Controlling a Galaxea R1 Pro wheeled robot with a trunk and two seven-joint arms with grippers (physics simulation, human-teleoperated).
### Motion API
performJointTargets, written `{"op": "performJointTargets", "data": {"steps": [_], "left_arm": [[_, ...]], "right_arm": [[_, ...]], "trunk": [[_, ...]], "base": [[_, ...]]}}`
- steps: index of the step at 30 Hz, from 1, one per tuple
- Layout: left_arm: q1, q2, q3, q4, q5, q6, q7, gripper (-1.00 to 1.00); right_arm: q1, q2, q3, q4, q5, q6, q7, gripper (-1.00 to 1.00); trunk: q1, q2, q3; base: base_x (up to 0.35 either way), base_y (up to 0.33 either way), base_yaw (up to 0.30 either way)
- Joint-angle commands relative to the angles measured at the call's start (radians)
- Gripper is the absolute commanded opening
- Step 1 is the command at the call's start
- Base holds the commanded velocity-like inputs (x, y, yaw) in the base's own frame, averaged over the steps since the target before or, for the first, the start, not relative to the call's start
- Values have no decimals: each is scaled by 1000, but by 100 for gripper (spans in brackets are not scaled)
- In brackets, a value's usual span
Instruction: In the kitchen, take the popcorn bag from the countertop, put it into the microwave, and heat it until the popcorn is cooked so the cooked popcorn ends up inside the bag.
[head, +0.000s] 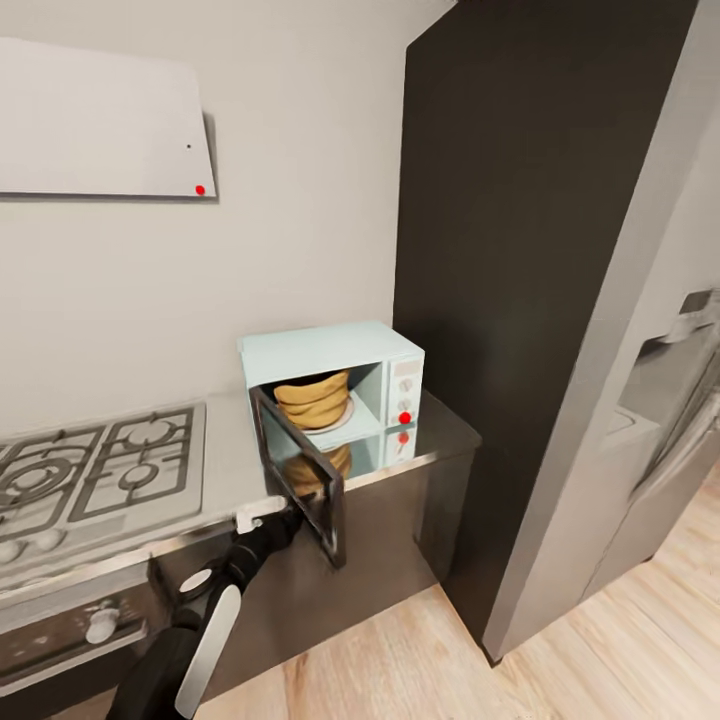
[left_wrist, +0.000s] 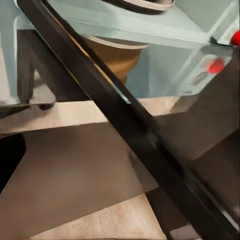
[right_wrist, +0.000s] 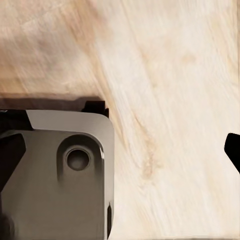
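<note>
From the head view, the popcorn bag (head: 313, 398) already sits inside the microwave (head: 335, 385) on the worktop (head: 235, 460), whose door (head: 300, 475) stands open, with the left gripper (head: 262, 515) at its outer edge; I cannot tell its jaw state. The left wrist view shows the door edge (left_wrist: 130, 125) crossing close in front, so closing and heating remain. The right wrist view looks at wooden floor (right_wrist: 165, 75); that gripper's state cannot be told.

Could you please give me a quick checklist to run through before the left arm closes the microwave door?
1. popcorn bag inside the microwave: ok.
2. Bag on the turntable, clear of the doorway: ok.
3. microwave door open, swung outward over the countertop edge: ok.
4. left gripper at the door's outer edge: ok; contact cannot tell.
5. Gripper jaws open or shut: cannot tell.
</note>
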Motion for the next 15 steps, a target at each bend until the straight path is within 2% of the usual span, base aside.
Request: {"op": "performJointTargets", "data": {"steps": [1, 14, 15], "left_arm": [[0, 0, -3, -2, 13, 5, 6, 100], [0, -3, -3, -2, 12, 5, 13, 100], [0, -7, -2, -3, 12, 5, 39, 100]], "right_arm": [[-1, -1, -8, 2, 8, 0, 2, 100], [-1, -4, -8, 2, 7, 0, 2, 100], [-1, -4, -8, 2, 7, 0, 1, 100]], "trunk": [[0, -1, -1], [0, -1, 6], [0, -1, 7]], "base": [[0, 0, -273], [0, 0, -273], [0, 0, -273]]}}
